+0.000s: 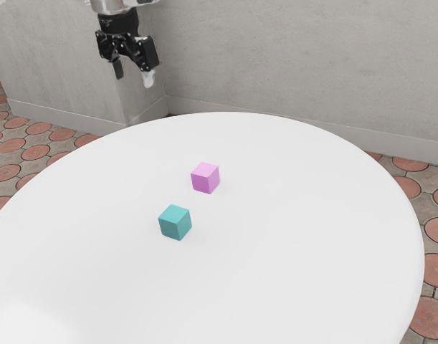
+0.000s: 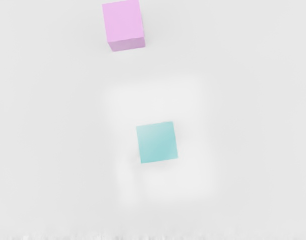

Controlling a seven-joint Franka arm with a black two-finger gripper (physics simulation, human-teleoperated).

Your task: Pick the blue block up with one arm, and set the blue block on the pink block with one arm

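Two apart — blue block [image 1: 175,221], pink block [image 1: 205,177]

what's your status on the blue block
Empty claw open, well above the table. The blue block sits on it, apart from the pink block. Nothing in the way.

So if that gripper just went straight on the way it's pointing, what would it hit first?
Probably the blue block, which sits nearly under the hand in the wrist view; the gripper hangs open high above. Depth is unclear, so it might land on the table beside it.
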